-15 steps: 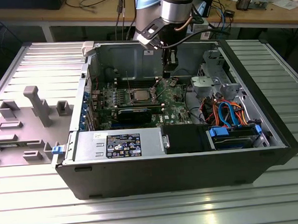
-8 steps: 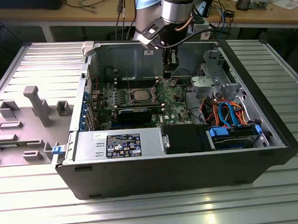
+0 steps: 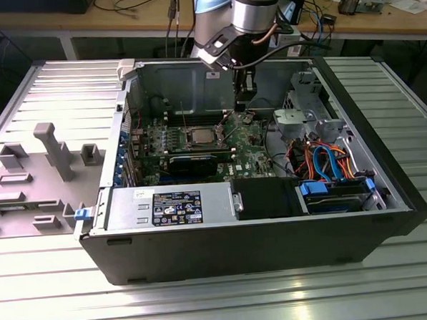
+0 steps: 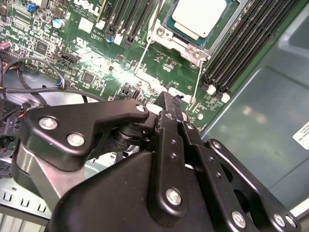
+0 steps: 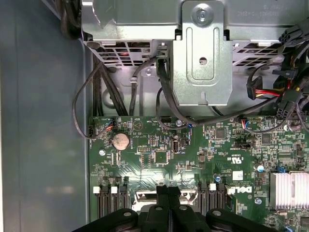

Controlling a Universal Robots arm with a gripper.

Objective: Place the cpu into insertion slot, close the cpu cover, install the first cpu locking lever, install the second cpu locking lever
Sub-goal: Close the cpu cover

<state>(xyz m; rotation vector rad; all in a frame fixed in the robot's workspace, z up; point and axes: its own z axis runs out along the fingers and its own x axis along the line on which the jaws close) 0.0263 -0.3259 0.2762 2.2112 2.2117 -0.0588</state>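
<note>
The exterior view looks down at a slant from the near side, at middling range, onto the open black computer case (image 3: 274,228) on the ribbed metal table (image 3: 207,304). Both wrist views sit close above the green circuit board (image 4: 159,67) (image 5: 159,145), looking past the black gripper (image 4: 170,96) (image 5: 169,189). The second wrist view faces the square silver-rimmed insertion slot (image 4: 183,43), and the first wrist view faces the silver sheet-metal drive cage (image 5: 203,53). All three views share the board.

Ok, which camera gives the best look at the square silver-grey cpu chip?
The second wrist view: the square silver-grey cpu chip sits large in its silver-rimmed socket. The exterior view shows it as a small grey square. In the first wrist view the black end effector hides most of that socket.
</note>
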